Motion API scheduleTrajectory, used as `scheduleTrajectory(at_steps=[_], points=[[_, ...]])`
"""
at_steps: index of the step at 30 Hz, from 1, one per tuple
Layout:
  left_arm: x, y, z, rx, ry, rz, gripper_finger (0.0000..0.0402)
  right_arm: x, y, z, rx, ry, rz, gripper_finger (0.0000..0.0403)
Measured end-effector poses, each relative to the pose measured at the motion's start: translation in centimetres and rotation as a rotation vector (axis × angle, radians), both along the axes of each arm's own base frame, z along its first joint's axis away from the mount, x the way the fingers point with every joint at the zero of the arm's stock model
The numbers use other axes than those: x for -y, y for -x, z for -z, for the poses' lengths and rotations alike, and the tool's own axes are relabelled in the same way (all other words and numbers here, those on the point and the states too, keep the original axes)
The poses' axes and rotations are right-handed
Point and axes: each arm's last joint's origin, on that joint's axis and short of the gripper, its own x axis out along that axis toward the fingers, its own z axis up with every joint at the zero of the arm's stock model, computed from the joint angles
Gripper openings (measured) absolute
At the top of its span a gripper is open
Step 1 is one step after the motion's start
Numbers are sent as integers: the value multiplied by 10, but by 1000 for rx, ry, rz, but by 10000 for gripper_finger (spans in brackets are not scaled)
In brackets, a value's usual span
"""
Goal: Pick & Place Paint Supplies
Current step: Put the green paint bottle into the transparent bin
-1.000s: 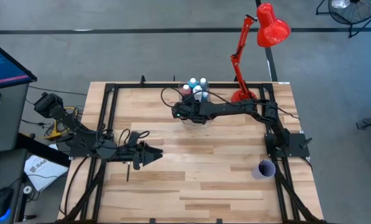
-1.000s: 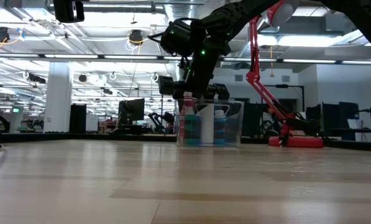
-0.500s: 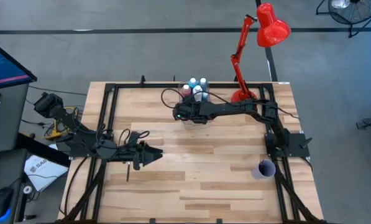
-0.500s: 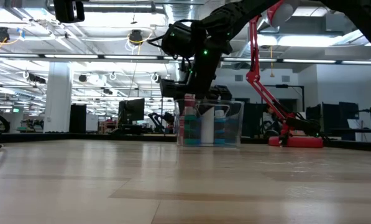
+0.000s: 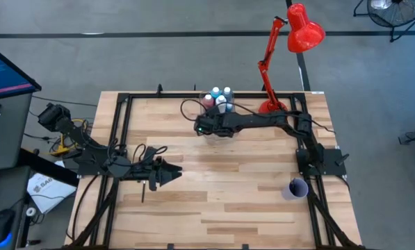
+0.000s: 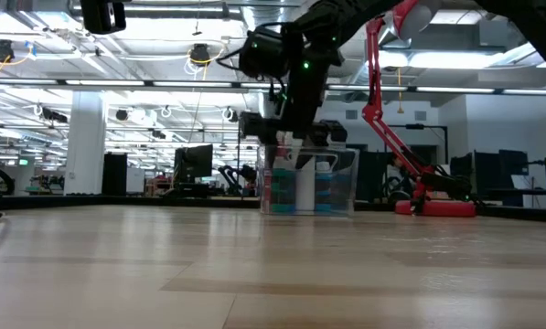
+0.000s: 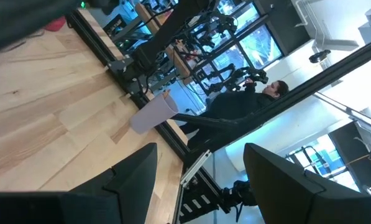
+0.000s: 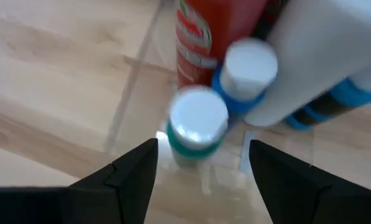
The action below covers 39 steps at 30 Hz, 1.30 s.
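We see the right gripper (image 8: 201,163) hovering over the clear see-through plastic box (image 6: 311,181) at the table's far edge, fingers spread and empty. It has sunk slightly since a second ago, its fingers wider. Directly below stand a small green bottle with a white cap (image 8: 196,127), a small blue one (image 8: 247,71) and a red bottle (image 8: 205,37). The left gripper (image 5: 167,173) waits mid-table, spread, unchanged.

Counter (image 5: 221,194): pale planked wood, smooth satin finish. Clear box (image 6: 338,183): glossy transparent plastic. Paint bottles (image 8: 197,127): smooth plastic, white caps.
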Motion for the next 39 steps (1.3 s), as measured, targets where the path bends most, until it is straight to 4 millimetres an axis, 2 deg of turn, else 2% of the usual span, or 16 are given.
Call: scheduleTrajectory(at_steps=[10,18,24,28,34,39], points=[[0,0,0,-1,-21,0,233,-2,-8,-35,-5,9,-44,245],[0,0,0,-3,-60,-2,233,-13,-19,-63,5,-45,-246,245],[0,0,0,-3,-63,-2,233,-22,-19,-69,6,-194,-365,245],[0,0,0,-3,-63,-2,233,-23,-11,-69,-74,-250,-370,245],[0,0,0,-4,-76,-12,233,-2,-2,-64,-144,-294,-326,233],[-2,-1,0,-5,-77,-23,233,22,1,-62,-115,-290,-255,191]])
